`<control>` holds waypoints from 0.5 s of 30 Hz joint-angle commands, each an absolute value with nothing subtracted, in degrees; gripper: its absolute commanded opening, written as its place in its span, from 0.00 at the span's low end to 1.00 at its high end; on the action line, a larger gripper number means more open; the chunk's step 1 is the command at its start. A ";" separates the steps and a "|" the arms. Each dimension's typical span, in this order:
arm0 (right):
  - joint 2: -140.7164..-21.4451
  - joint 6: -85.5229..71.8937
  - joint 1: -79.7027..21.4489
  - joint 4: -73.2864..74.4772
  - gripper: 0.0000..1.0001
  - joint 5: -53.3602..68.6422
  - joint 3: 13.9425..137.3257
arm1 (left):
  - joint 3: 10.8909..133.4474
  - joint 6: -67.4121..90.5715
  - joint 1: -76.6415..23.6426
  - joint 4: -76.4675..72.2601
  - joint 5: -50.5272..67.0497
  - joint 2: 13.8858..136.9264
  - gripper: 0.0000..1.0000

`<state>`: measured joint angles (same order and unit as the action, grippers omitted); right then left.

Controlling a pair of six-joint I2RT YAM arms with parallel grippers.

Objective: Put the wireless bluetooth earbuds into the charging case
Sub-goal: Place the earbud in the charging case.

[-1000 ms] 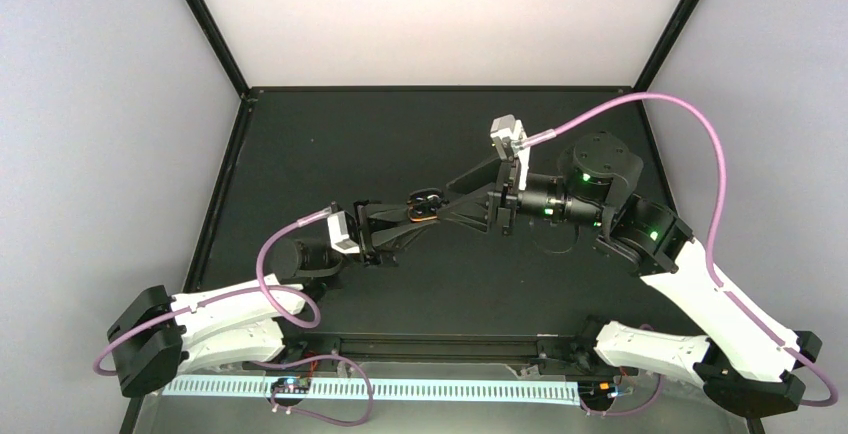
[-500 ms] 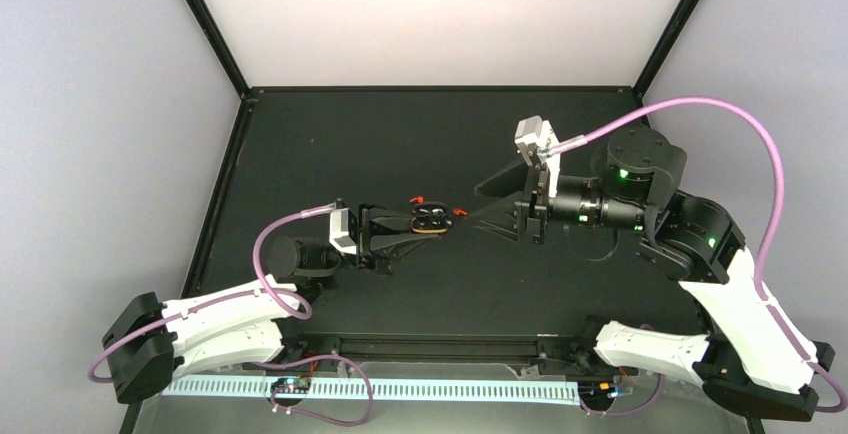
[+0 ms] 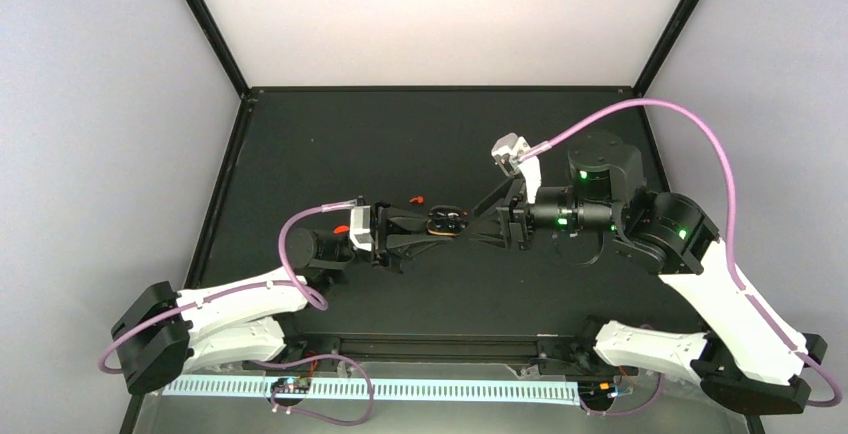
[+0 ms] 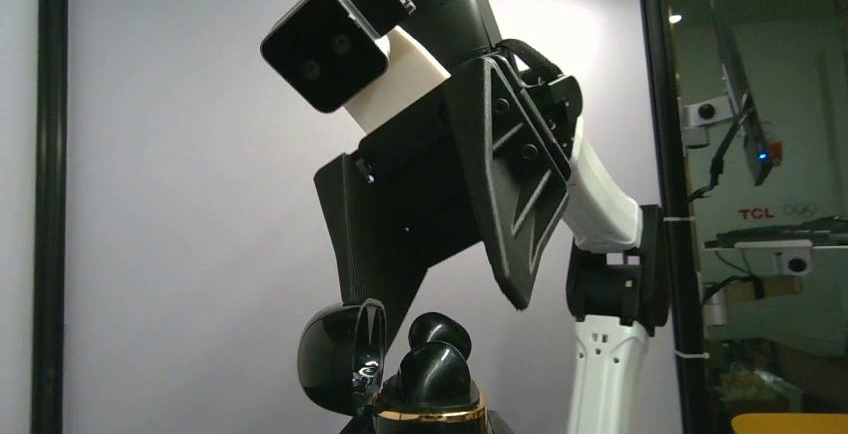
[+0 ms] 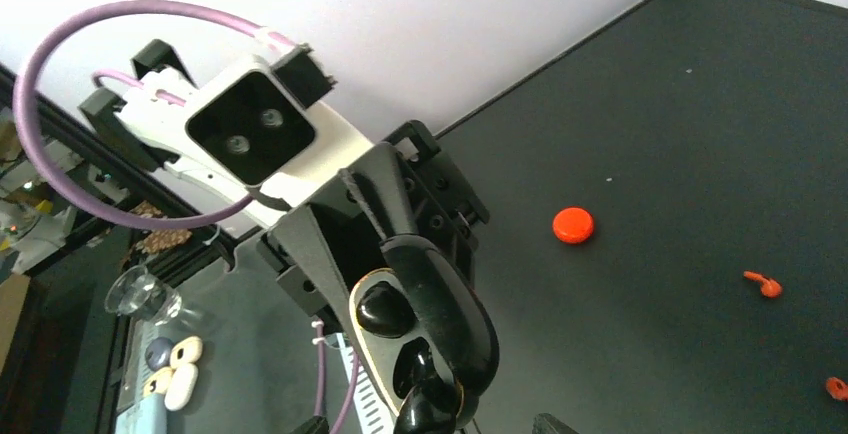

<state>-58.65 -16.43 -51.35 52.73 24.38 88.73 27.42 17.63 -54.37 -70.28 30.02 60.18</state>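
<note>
The charging case [image 4: 430, 409] is a glossy black clamshell with a gold rim, its lid [image 4: 335, 354] open. My left gripper [image 3: 432, 224] is shut on it and holds it above the table; it also shows in the top view [image 3: 450, 220]. Two glossy black earbuds sit at its wells: one lies seated [image 5: 385, 309], the other [image 5: 425, 409] sticks out at the lower end. My right gripper [image 3: 484, 222] is open, its fingers [image 4: 520, 204] wide apart just over the case and around the protruding earbud [image 4: 440, 332].
A small round red-orange disc [image 5: 573, 225] and two tiny red-orange curved pieces [image 5: 762, 284] [image 5: 836, 387] lie on the black tabletop [image 3: 400, 144]. One curved piece shows in the top view [image 3: 416, 198], the disc beside my left arm [image 3: 341, 228].
My left gripper has carried the case to the right. My right gripper drew back to the right, then came back close to the case.
</note>
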 commanded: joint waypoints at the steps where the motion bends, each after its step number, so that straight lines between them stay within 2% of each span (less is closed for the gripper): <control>1: -58.34 -20.82 -51.68 50.09 0.51 20.11 87.57 | 30.60 13.09 -54.05 -70.13 27.87 60.77 0.02; 15: -60.70 -23.31 -51.68 49.95 0.36 17.42 88.81 | 31.55 10.37 -54.16 -70.10 26.31 62.61 0.02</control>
<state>-59.99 -22.15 -51.35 50.02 18.92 87.72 29.12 12.05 -54.37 -68.58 27.20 62.06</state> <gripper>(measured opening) 0.380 0.212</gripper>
